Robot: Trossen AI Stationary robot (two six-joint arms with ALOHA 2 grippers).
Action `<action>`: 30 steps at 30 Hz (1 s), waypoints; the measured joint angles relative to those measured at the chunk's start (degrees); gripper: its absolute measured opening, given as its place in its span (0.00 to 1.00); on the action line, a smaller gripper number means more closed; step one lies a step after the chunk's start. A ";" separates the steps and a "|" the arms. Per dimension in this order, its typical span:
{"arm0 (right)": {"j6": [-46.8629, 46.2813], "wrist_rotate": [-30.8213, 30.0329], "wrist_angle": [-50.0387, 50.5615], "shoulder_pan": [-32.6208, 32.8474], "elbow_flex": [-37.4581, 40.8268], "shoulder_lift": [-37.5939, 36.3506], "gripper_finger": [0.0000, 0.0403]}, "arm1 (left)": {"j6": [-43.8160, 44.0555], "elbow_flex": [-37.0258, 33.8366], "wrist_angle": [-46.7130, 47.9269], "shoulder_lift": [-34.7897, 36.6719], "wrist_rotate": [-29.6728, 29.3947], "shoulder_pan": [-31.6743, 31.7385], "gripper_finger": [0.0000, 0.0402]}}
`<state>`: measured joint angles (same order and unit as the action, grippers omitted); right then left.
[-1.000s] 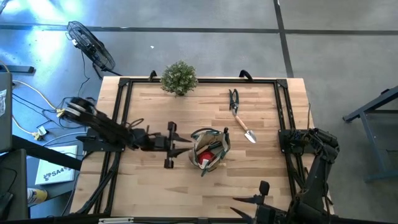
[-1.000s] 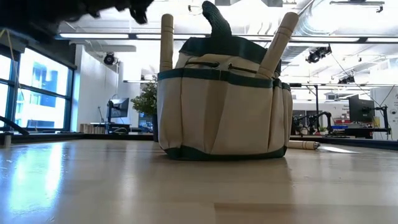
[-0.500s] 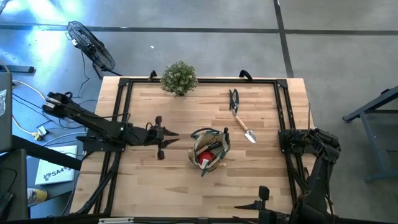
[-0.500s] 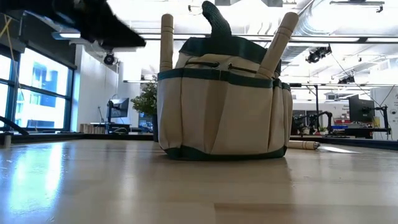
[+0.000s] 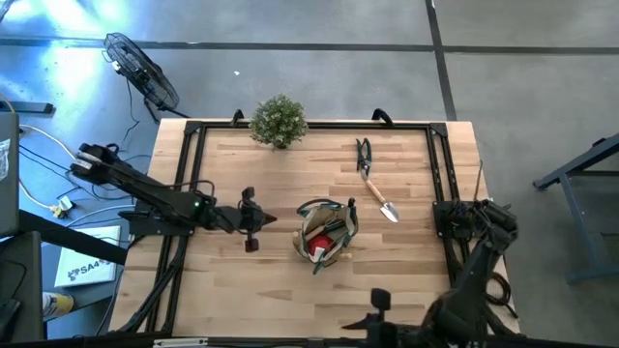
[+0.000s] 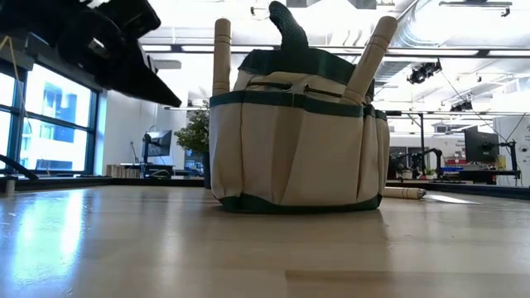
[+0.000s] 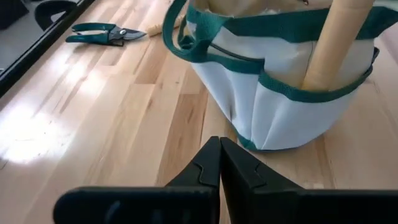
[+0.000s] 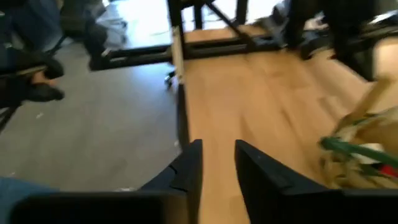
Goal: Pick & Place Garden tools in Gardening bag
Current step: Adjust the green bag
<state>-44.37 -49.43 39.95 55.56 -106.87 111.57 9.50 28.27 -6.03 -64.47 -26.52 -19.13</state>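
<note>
Across the middle of the frame lies the wooden desk (image 5: 290,280), the biggest thing in the overhead view, ringed by a black frame. Near its centre stands the gardening bag (image 5: 326,232), cream fabric with green trim, with wooden handles (image 6: 221,56) sticking out of its round mouth and a red piece inside. A bushy potted plant (image 5: 279,121) sits at the far edge of the desk. Just beside the bag, on its left, the left end effector (image 5: 267,220) hovers with its two dark fingers (image 7: 239,174) pressed together, gripping nothing. The right end effector (image 5: 360,324) hangs over the near edge of the desk, well apart from the bag, its fingers (image 8: 186,168) parted with a narrow gap and nothing between them. Beyond the bag, toward the far right, a trowel (image 5: 378,198) with a wooden handle lies on the desk, touching the green-handled pruners (image 5: 363,155).
</note>
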 joint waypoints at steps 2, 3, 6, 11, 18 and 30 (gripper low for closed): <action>1.60 2.47 -1.16 -0.96 0.00 0.21 0.14 | -0.11 0.00 -0.23 -0.92 -0.17 0.02 0.00; 2.24 3.23 -1.25 -1.44 0.02 0.22 0.09 | -0.17 0.01 -0.80 -1.53 -0.66 0.02 0.00; 1.57 5.05 -1.63 -2.87 0.02 0.30 0.02 | -1.62 0.00 -1.26 -3.01 -2.20 0.04 0.00; 0.05 7.01 -5.36 -4.33 0.00 2.46 0.01 | -3.52 0.01 -6.65 -5.81 0.17 1.38 0.00; -2.25 8.15 -13.67 -7.04 0.17 10.48 0.01 | -3.48 0.04 -7.12 -8.23 6.73 6.29 0.00; -6.62 -8.78 -38.53 -9.07 -0.04 24.55 0.01 | -4.74 0.04 -8.63 -9.01 8.20 10.70 0.00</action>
<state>-50.99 -58.22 1.42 46.49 -106.91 136.12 4.75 28.32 -14.66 -73.47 -18.33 -8.43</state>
